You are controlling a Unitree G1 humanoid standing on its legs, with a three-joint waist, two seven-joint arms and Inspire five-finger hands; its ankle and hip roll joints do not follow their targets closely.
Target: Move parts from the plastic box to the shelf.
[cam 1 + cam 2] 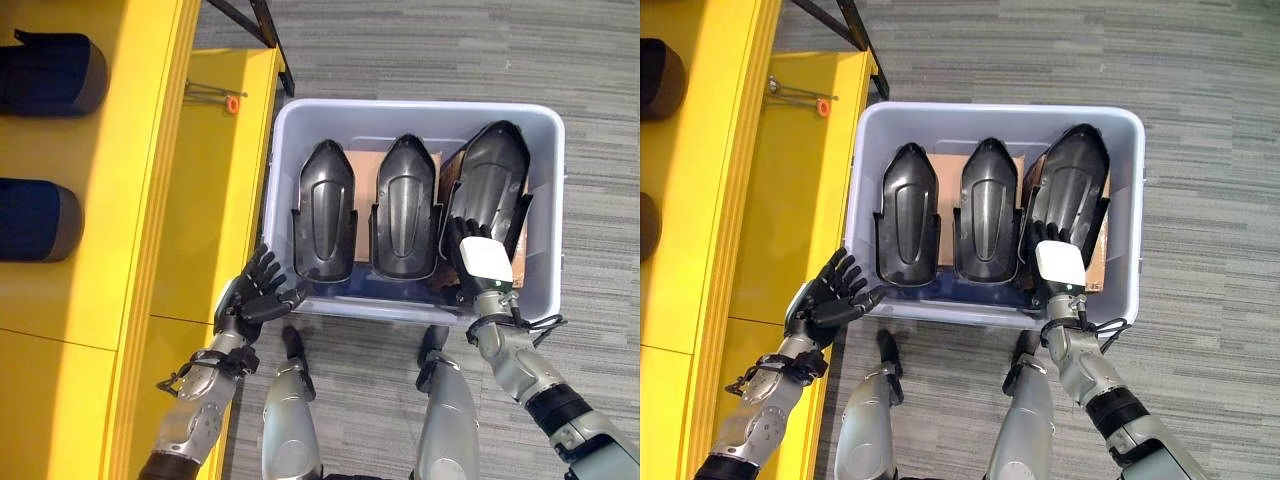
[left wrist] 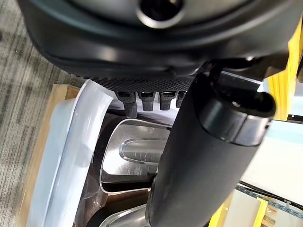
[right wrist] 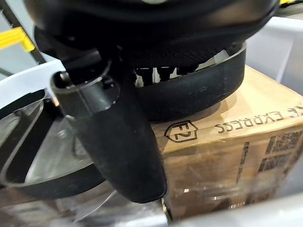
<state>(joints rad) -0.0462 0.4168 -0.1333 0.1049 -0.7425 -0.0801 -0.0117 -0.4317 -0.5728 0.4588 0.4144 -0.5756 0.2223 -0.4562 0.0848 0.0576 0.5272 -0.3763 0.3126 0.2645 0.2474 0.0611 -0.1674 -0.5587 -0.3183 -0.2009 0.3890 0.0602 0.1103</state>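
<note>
- Left eye view: three black parts stand side by side in the plastic box [image 1: 285,150] beside the yellow shelf [image 1: 150,180]; the right hand [image 1: 478,262] sits on the near end of the right part [image 1: 492,175], seemingly to lift it, its fingers visible on top.
- Right eye view: the left hand [image 1: 830,295] hovers with fingers spread and empty at the box's near left corner, likely ready to help; two dark parts on the shelf are cut off.
- Left wrist view: straight fingers point at the left part [image 2: 137,158].
- Right wrist view: the thumb [image 3: 118,142] lies over the part's rim above cardboard [image 3: 227,137]; whether the hand actually grips it is unclear.
</note>
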